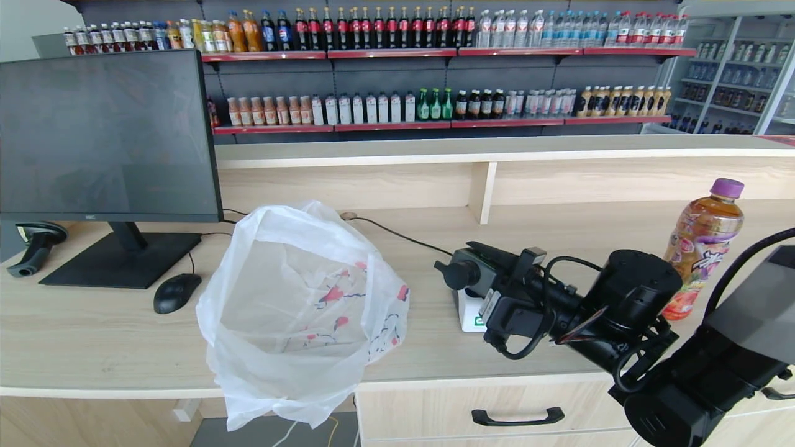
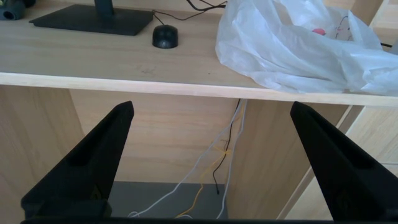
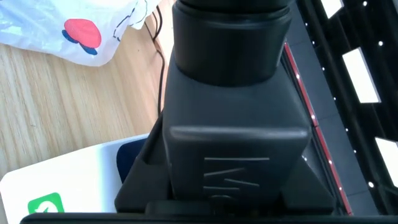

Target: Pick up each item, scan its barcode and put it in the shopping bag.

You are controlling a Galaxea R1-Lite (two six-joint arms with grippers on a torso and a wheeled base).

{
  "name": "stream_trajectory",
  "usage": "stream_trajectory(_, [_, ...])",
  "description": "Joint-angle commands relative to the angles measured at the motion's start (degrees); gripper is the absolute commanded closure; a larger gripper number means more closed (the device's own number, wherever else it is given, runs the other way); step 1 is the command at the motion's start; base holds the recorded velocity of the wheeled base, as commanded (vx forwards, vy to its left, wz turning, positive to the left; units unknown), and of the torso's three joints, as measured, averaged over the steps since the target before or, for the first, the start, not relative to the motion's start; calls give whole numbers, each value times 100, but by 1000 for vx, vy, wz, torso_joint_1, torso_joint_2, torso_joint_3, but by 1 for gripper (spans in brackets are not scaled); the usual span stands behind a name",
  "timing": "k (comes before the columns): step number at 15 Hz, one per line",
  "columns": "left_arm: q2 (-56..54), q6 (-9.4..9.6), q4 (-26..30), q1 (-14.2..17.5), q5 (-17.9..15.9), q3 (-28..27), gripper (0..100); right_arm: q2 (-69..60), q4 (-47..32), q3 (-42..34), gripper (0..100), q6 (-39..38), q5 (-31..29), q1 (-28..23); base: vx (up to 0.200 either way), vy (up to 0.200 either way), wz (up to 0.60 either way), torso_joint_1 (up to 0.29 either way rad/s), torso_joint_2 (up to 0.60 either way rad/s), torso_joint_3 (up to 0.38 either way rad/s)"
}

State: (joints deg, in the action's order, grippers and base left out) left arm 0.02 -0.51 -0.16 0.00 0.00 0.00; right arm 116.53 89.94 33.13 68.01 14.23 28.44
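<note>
A white plastic shopping bag [image 1: 298, 310] with red prints stands open at the counter's front edge, also seen in the left wrist view [image 2: 298, 43]. My right gripper [image 1: 472, 273] is shut on a black bottle [image 3: 230, 124] held just above a small white box [image 1: 467, 313] with a green mark [image 3: 46, 205]. An orange drink bottle [image 1: 702, 248] with a purple cap stands upright on the right, behind my right arm. My left gripper [image 2: 211, 109] hangs open and empty in front of the counter's front edge.
A monitor [image 1: 109, 136] stands at the left with a mouse [image 1: 176, 292] in front and a handheld scanner [image 1: 31, 245] beside it. A cable [image 1: 397, 233] crosses the counter behind the bag. A raised ledge [image 1: 497, 152] borders the back.
</note>
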Motion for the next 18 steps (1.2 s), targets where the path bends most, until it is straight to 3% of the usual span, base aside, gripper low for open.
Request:
stream_trajectory(1, [-2, -2, -2, 0, 0, 0, 0, -16, 6, 0, 100, 2, 1, 4, 0, 0, 0, 0, 0, 0])
stream_trajectory(12, [-2, 69, 16, -9, 0, 0, 0, -122, 6, -44, 100, 10, 1, 39, 0, 0, 0, 0, 0, 0])
stream_trajectory(14, [-2, 139, 16, -9, -9, 0, 0, -324, 6, -272, 100, 2, 1, 30, 0, 0, 0, 0, 0, 0])
stream_trajectory(18, [-2, 95, 16, 0, -9, 0, 0, -895, 6, -211, 100, -121, -16, 30, 0, 0, 0, 0, 0, 0])
